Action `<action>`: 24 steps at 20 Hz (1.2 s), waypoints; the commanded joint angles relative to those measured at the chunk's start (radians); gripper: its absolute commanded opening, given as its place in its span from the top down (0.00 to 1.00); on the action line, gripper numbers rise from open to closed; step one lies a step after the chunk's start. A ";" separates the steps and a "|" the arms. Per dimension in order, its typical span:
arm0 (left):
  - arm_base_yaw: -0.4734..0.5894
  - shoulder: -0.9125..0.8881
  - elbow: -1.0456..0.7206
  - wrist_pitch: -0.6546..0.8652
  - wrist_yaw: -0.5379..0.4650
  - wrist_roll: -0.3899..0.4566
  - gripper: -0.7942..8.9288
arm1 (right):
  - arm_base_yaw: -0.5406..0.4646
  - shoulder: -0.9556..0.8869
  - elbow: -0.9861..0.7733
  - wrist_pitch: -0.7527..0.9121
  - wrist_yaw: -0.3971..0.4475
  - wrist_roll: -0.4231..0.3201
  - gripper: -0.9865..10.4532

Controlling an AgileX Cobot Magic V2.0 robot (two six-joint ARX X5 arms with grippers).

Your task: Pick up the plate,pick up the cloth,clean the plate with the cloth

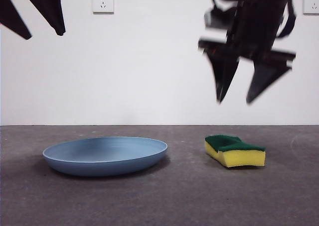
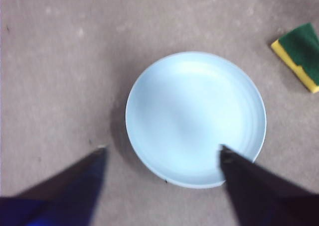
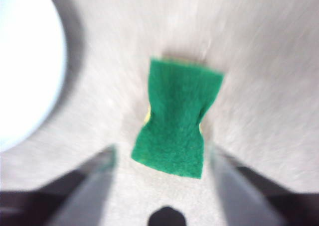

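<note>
Grey, faintly speckled tabletop [image 1: 164, 196] runs back to a plain white wall [image 1: 149, 61] with a socket plate [image 1: 103, 1] high up. At the left, the left gripper [image 1: 42, 29] hangs well above the wide, shallow, round light-blue plastic-looking plate [image 1: 105, 155], jaws spread wide. In its wrist view one jaw tip stands over bare table and the other over the rim, so a straight drop would likely strike the rim or tip the plate rather than pinch it. To the right, apart from the plate, lies the small wavy-edged sponge of thick yellow foam with a dark green scouring layer on top [image 1: 234, 150]. The right gripper [image 1: 234, 99] hovers above it, blurred, jaws wide, the sponge between them. It is moving up and away fast; coming down that fast, it might nudge the light sponge or squash the foam and grip it poorly.
</note>
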 commanded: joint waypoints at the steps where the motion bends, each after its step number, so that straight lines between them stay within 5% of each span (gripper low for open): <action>1: -0.003 0.001 -0.004 0.032 -0.003 0.021 0.93 | 0.002 -0.081 -0.011 0.000 -0.001 -0.001 0.92; 9: -0.035 -0.076 -0.006 0.106 -0.039 0.051 0.93 | 0.016 -0.376 -0.018 0.009 0.018 -0.002 0.92; 13: -0.079 -0.193 -0.032 0.155 -0.092 0.059 0.93 | 0.063 -0.536 -0.080 0.101 0.137 -0.005 0.92; 20: -0.106 -0.443 -0.433 0.463 -0.106 0.031 0.93 | 0.102 -0.861 -0.432 0.289 0.268 0.024 0.92; 24: -0.114 -0.509 -0.541 0.557 -0.092 -0.012 0.93 | 0.101 -0.950 -0.548 0.302 0.269 0.045 0.92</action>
